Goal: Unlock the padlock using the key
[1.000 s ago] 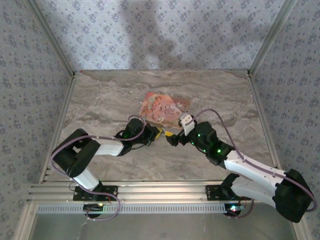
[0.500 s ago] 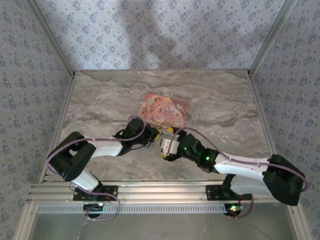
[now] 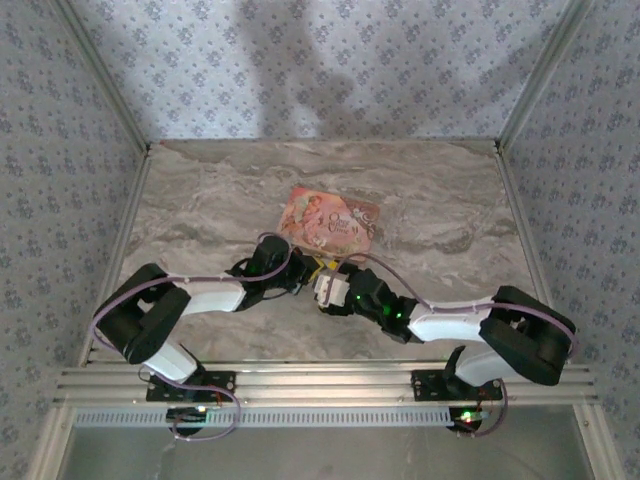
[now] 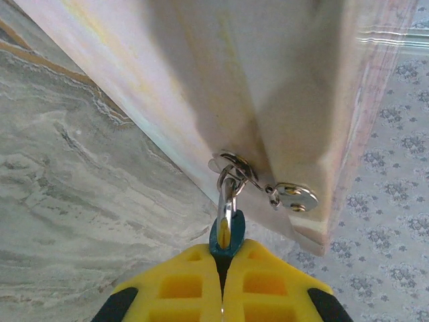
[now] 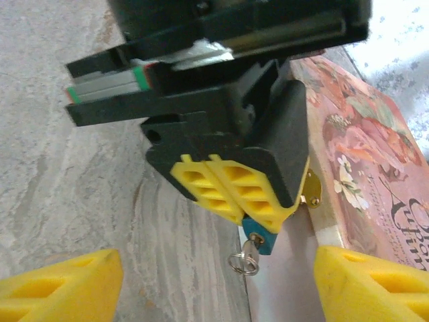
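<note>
Soft, even overhead light fills the top view; broad grey shadows lie on the floral-patterned wall (image 3: 300, 60) beyond the flat pink pictured box (image 3: 330, 222). From the left wrist that box looms blurred and shaded, its small metal clasp (image 4: 295, 196) glinting. Near it, the yellow foam pads (image 5: 60, 285) of the left gripper are out of focus.

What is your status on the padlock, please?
Copy: left gripper shut on padlock; right gripper open, facing it. Padlock, key ring at its base, shackled through clasp of pink box. Path to key ring unobstructed.
</note>
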Tool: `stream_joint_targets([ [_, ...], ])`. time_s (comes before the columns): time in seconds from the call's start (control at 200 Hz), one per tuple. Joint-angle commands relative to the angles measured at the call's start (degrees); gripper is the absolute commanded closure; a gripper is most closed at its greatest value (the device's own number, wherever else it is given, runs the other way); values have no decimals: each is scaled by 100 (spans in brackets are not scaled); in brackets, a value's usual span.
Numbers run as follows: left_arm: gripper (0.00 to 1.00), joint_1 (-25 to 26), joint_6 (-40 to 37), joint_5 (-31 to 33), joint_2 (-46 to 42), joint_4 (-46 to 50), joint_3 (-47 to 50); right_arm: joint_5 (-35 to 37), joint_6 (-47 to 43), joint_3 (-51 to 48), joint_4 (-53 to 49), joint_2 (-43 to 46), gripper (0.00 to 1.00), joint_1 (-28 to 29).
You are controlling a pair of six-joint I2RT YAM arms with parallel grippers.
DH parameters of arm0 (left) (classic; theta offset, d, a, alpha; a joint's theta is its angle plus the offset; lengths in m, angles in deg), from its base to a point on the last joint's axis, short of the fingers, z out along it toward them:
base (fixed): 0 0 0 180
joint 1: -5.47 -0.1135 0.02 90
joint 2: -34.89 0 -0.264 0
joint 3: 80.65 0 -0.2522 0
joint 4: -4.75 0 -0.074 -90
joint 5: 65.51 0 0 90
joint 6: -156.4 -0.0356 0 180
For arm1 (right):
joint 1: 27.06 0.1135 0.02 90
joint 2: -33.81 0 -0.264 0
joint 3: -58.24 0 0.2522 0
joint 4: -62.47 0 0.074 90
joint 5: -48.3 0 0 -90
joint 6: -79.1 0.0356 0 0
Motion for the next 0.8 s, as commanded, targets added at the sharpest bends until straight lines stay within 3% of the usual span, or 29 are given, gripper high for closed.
stream_joint_targets([
  [0.0, 98, 58, 31, 41, -195, -56, -172, 213, 282, -54, 407, -159, 35, -104],
  [0.125, 98, 60, 31, 42, -198, -50, -168, 351, 294, -61, 530, -339, 46, -131],
  [0.415, 98, 55, 31, 31, -183, -51, -164, 509, 376, -2, 727, -648, 58, -136],
  [0.794, 98, 59, 38, 29, -172, -30, -164, 615, 429, 35, 980, -903, 64, -117],
])
